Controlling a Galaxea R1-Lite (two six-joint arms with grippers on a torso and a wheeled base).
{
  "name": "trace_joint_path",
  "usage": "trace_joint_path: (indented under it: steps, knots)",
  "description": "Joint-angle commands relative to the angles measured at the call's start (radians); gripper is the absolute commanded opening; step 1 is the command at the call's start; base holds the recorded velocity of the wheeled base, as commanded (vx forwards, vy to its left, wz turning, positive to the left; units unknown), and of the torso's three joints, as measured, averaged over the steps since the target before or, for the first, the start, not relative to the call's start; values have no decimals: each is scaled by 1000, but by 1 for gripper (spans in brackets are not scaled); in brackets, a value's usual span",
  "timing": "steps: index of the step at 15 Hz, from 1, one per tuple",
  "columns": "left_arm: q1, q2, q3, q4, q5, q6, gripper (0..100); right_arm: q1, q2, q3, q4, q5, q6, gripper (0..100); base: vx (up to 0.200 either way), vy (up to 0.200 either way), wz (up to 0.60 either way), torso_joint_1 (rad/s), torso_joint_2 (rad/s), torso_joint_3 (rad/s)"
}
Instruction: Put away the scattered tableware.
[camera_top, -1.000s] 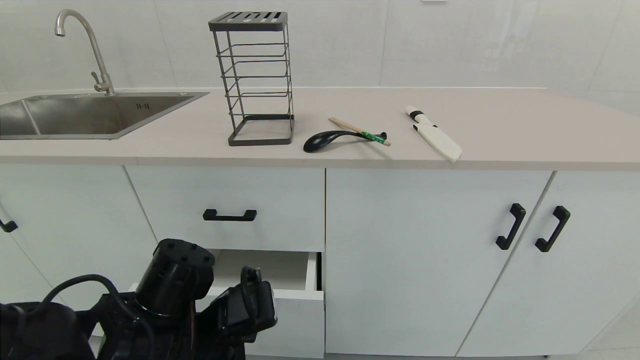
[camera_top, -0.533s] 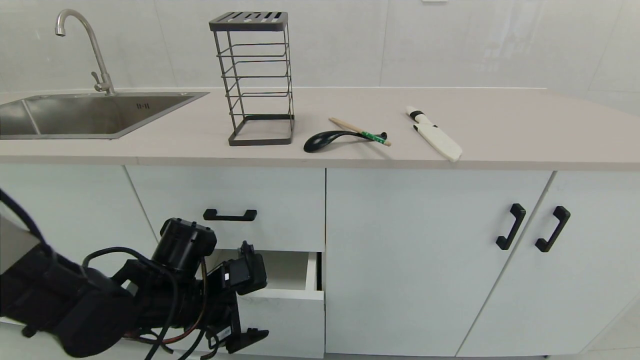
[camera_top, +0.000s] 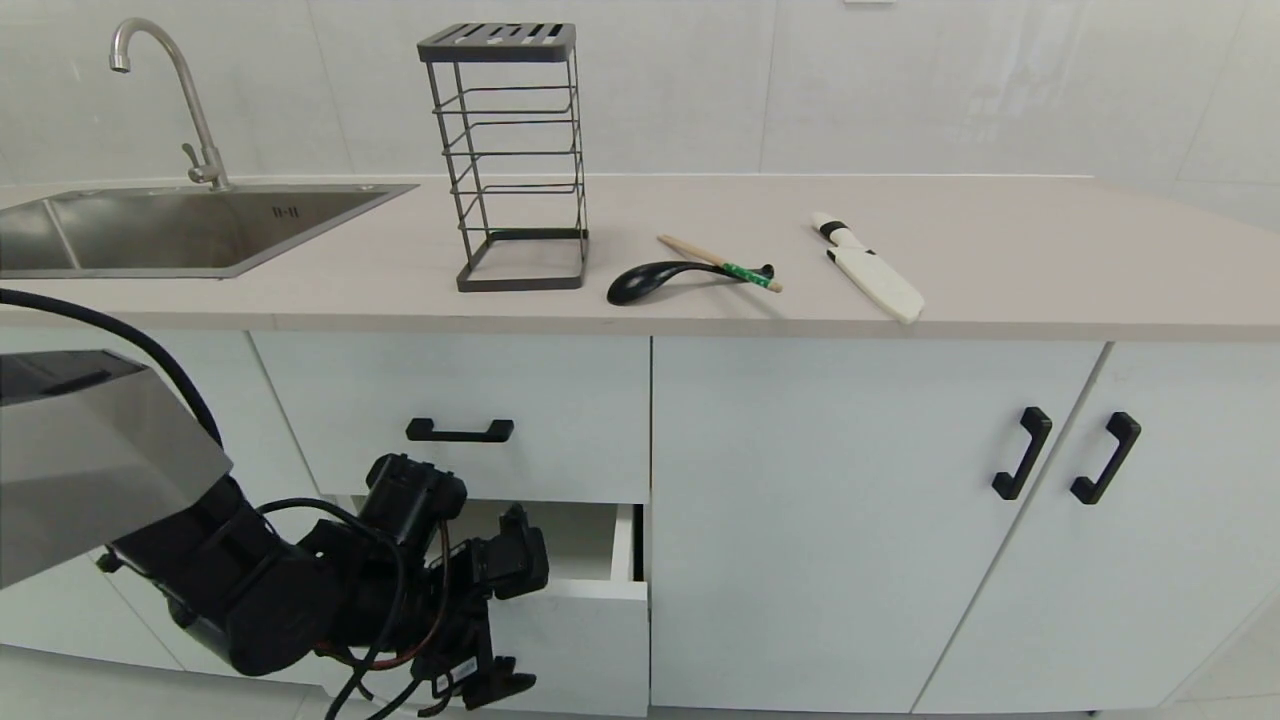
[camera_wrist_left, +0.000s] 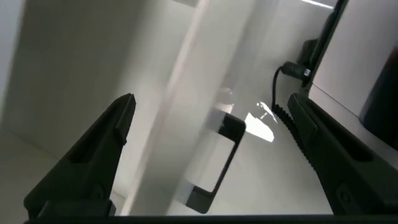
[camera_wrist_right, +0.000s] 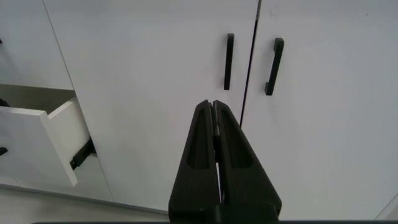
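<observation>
Head view, from the left: a sink (camera_top: 300, 212) with its faucet (camera_top: 192, 95) lies at the far left of the countertop (camera_top: 1000, 260). Below it, low and near, the left arm hangs in front of the lower drawer (camera_top: 575, 592), which stands partly pulled out. The left gripper (camera_wrist_left: 210, 106) is spread wide and holds nothing. In the left wrist view a black handle (camera_wrist_left: 217, 162) on the white front lies between its fingers, with neither finger touching it.

On the countertop a wire rack (camera_top: 510, 150) stands upright. Just right of it lies the black spoon (camera_top: 650, 280), with the chopsticks (camera_top: 720, 262) crossing its handle end. The white knife (camera_top: 868, 270) lies apart, farther right, near the front edge.

The right gripper (camera_wrist_right: 214, 106) is clenched on nothing, facing the two cabinet door handles (camera_wrist_right: 229, 61).

All the tableware lies out, so I judge the task barely begun and the drawer-opening step in hand. The gap looks narrow for dropping things in. The next move probably calls for clamping the handle squarely and pulling straight out. After that an arm must rise to the countertop, the spoon being the nearest piece.
</observation>
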Motion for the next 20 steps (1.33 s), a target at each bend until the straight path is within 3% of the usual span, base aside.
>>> trace_joint_path:
  steps: [1, 4, 10, 12, 15, 16, 17, 18, 19, 20]
  knots:
    - [-31, -14, 55, 0, -8, -2, 100, 0, 1, 0, 0, 0, -1, 0, 0, 0, 0, 0, 0, 0]
    - [-66, -63, 118, 0, -13, -8, 100, 0, 1, 0, 0, 0, 0, 0, 0, 0, 0, 0, 0, 0]
    - [-75, -149, 187, 2, -13, -10, 100, 0, 1, 0, 0, 0, -1, 0, 0, 0, 0, 0, 0, 0]
    - [-90, -190, 203, 0, -13, -33, 100, 0, 1, 0, 0, 0, 0, 0, 0, 0, 0, 0, 0, 0]
    - [-89, -302, 201, -9, -14, -125, 100, 0, 1, 0, 0, 0, 0, 0, 0, 0, 0, 0, 0, 0]
    - [-90, -359, 203, -9, -17, -198, 100, 0, 1, 0, 0, 0, 0, 0, 0, 0, 0, 0, 0, 0]
    - [-95, -384, 206, -9, -19, -241, 100, 0, 1, 0, 0, -1, 0, 0, 0, 0, 0, 0, 0, 0]
    - [-126, -447, 215, -15, -28, -344, 100, 0, 1, 0, 0, -1, 7, 0, 0, 0, 0, 0, 0, 0]
    - [-141, -467, 216, -21, -30, -372, 100, 0, 1, 0, 0, -1, 13, 0, 0, 0, 0, 0, 0, 0]
    - [-192, -529, 219, -52, -30, -459, 100, 0, 1, 0, 0, -1, 14, 0, 0, 0, 0, 0, 0, 0]
